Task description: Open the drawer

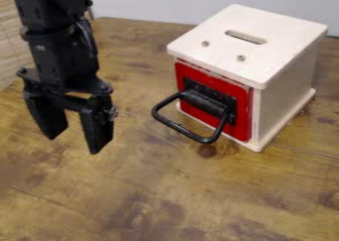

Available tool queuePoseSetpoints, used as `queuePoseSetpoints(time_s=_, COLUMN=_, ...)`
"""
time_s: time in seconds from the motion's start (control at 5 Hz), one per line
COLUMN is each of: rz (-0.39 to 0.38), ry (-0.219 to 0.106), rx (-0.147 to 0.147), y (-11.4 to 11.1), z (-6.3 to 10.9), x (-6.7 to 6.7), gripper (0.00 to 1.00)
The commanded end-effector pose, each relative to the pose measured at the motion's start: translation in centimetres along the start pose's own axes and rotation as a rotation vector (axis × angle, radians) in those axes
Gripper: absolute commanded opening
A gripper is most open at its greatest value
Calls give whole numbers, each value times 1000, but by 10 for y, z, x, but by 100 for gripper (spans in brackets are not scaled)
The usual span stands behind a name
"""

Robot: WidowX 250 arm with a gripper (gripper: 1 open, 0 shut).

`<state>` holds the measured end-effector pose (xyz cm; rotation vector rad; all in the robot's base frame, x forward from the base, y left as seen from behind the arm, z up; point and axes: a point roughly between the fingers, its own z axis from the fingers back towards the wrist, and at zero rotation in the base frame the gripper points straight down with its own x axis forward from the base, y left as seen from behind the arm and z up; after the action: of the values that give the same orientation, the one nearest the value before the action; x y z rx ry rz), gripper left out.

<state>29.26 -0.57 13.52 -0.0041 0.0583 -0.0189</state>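
So the gripper (pixel 77 124) hung pointing down over the wooden table (pixel 159 200), claw spread apart with nothing in it. The drawer (pixel 215 98) sat at its 3 o'clock, tucked inside the cream cabinet (pixel 265 57) (black loop handle (pixel 183 122) sticking out toward the arm), well apart.

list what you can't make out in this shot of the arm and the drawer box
- Drawer inside: hidden in the camera view; it sits nearly closed in the cabinet, so only its red front shows.
- Cabinet's back and far side: turned away from the camera.
- Slot depth: too dark and small to tell.
- Arm above the gripper: cut off by the top edge.
- Inner faces of the open jaws: dark and blurred.
- Handle attachment points: black on black plate, unclear.
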Motion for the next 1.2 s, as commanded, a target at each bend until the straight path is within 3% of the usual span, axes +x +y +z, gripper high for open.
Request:
queuePoseSetpoints(time_s=0.0, rz=139, ry=-6, rx=-16, y=-10, z=-2, x=12, gripper=100)
queuePoseSetpoints(time_s=0.2, rz=303, ry=-17, rx=-37, y=-21, z=-3, x=27, gripper=100)
queuePoseSetpoints(time_s=0.6, rz=668, ry=-53, rx=-81, y=-51, z=-9, x=80, gripper=100)
queuePoseSetpoints(time_s=1.0, rz=936, ry=-83, rx=-75, y=-68, z=-20, x=87, gripper=100)
